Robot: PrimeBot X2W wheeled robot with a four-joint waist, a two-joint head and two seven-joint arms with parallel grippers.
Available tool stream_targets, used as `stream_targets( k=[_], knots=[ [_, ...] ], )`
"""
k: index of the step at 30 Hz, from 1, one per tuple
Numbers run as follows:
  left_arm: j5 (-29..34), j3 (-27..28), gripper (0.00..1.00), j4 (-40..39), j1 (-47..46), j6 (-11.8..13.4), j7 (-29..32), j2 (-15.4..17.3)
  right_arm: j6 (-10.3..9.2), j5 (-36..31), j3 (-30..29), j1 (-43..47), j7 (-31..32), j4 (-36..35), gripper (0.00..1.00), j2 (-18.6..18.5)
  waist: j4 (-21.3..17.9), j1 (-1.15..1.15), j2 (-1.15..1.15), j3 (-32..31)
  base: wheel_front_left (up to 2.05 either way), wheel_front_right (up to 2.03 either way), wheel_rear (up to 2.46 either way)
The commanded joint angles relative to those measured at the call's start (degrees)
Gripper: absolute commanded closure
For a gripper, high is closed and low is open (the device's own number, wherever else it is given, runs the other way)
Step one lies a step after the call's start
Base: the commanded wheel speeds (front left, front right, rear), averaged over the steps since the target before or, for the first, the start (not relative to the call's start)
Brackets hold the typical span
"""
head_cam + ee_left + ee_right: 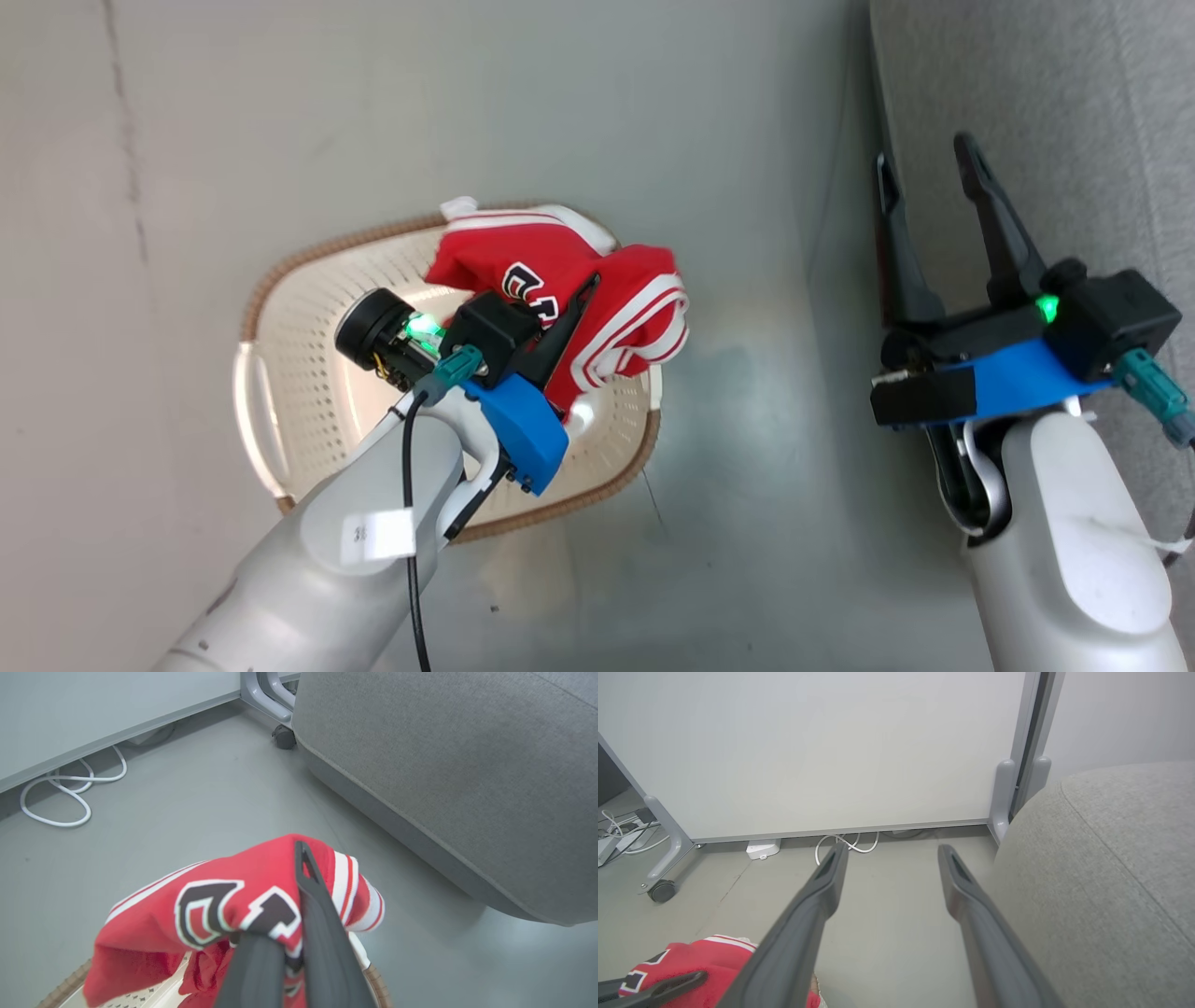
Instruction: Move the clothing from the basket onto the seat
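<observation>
The clothing (560, 271), a red garment with white-and-red striped trim and black-and-white lettering, hangs bunched above the far right part of the basket (299, 373). My left gripper (579, 299) is shut on the clothing (210, 905), with one dark finger lying over the cloth and the other tucked under it. The cream perforated basket has a brown woven-look rim (376, 984). The grey seat (1074, 112) lies to the right. My right gripper (924, 159) stands open and holds nothing, beside the seat's edge (1111, 868). In the right wrist view the clothing (700, 956) shows at lower left.
Grey floor (747, 420) separates basket and seat. A white partition panel (831, 742) on caster feet (661, 890) stands beyond, with a looped white cable (70, 793) and a small white box (762, 849) along its base. Another caster (284, 737) sits by the seat's corner.
</observation>
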Motion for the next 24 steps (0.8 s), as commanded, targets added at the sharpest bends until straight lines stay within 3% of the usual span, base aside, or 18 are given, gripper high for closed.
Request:
stream_targets(
  k=[1, 13, 24],
  knots=[
    [2.0, 2.3, 1.00, -2.3, 1.6, -0.1, -0.3, 0.4, 0.01, -0.3, -0.3, 1.6, -0.1, 0.4, 0.00, -0.6, 1.6, 0.00, 0.00, -5.1, 0.00, 0.00, 0.00],
    [9.0, 12.1, 1.00, -12.4, 7.8, -0.1, -0.3, -0.2, 0.01, 0.5, -0.7, 7.9, -0.1, 2.4, 0.00, -1.4, 2.7, 0.00, 0.00, -17.3, 0.00, 0.00, 0.00],
    [11.9, 14.0, 1.00, -18.8, 5.6, -0.1, -0.3, -2.4, 0.01, 1.1, -0.9, 13.9, 0.0, 3.4, 0.00, -1.7, 3.0, 0.00, 0.00, -25.8, 0.00, 0.00, 0.00]
  ],
)
